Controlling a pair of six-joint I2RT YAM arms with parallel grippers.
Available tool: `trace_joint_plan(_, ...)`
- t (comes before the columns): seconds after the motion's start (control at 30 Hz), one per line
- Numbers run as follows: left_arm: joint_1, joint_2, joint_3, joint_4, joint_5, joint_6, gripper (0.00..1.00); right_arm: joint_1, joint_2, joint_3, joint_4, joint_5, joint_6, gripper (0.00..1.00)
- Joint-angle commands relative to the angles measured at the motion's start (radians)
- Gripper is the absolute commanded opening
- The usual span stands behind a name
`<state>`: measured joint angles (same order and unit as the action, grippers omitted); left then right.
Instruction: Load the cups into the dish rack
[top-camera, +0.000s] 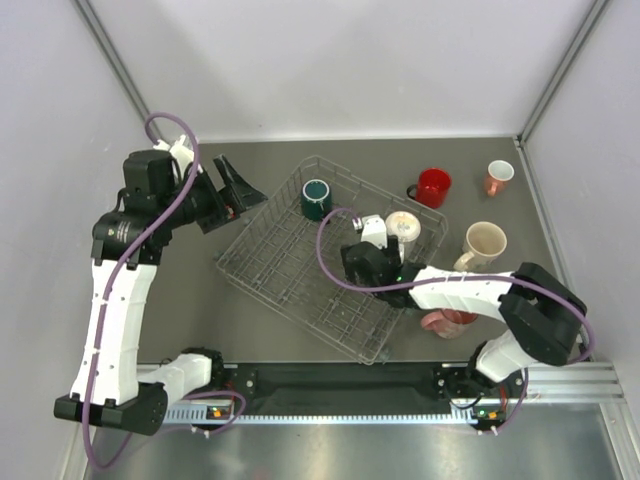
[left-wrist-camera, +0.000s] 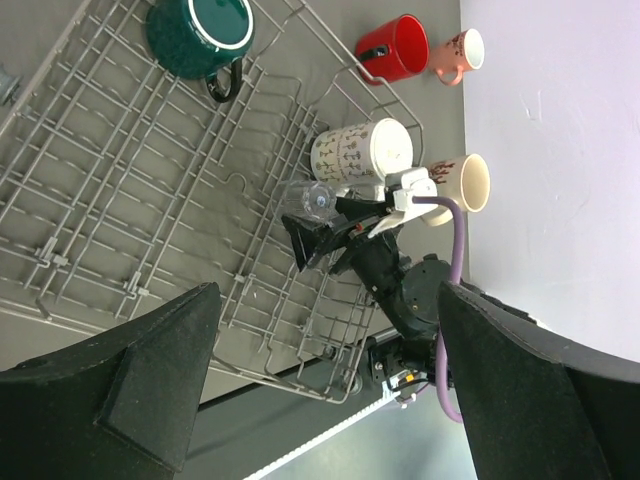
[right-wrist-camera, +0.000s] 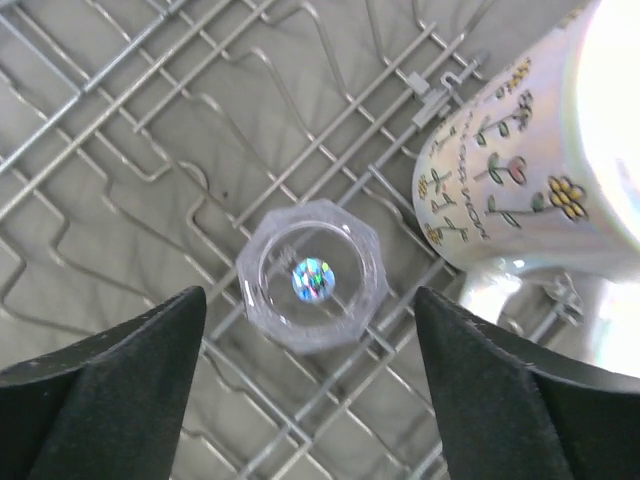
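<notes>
Both tools stand apart: left tool (top-camera: 238, 188) beside the dish rack (top-camera: 270, 250), right tool (right-wrist-camera: 308, 300) over the glass cup (right-wrist-camera: 312, 272) inside it.

Pink mug (top-camera: 450, 325) mostly hidden under right arm (top-camera: 470, 290), flowered mug (right-wrist-camera: 500, 190) cut off at right wrist view's edge

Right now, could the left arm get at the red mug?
Probably not: the red mug stands beyond the dish rack, whose whole width, with the teal mug in it, lies between it and the open left gripper.
</notes>
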<state>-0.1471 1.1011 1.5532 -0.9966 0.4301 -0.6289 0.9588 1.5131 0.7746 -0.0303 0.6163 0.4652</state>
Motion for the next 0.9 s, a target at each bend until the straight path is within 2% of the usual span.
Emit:
trace_joint_plan(0.0,-0.002,-0.020,-0.004,0.023,0.024,0.003,0.94,0.031,-0.083,0.075,-0.052,0.002,-0.005,0.86)
trace_joint_plan(0.17,-0.002,-0.017,-0.002,0.023,0.024,0.006,0.94,0.058,-0.188,0.192,-0.173,0.043,-0.059,0.86)
trace_joint_plan(0.27,-0.002,-0.009,-0.005,0.027,0.033,0.008,0.94,0.023,-0.209,0.287,-0.270,0.054,-0.098,0.84)
trace_joint_plan(0.37,-0.002,-0.003,-0.008,0.027,0.038,0.009,0.95,-0.069,-0.179,0.419,-0.435,0.021,-0.077,0.82)
trace_joint_plan(0.5,-0.002,0.005,-0.013,0.019,0.044,0.011,0.95,-0.254,-0.179,0.532,-0.546,-0.046,-0.040,0.78)
trace_joint_plan(0.7,-0.002,0.023,0.002,-0.019,0.032,0.026,0.95,-0.504,-0.148,0.658,-0.588,-0.081,-0.042,0.75)
trace_joint_plan(0.87,-0.002,0.039,0.034,-0.082,0.013,0.057,0.94,-0.701,-0.016,0.781,-0.674,-0.139,0.111,0.68)
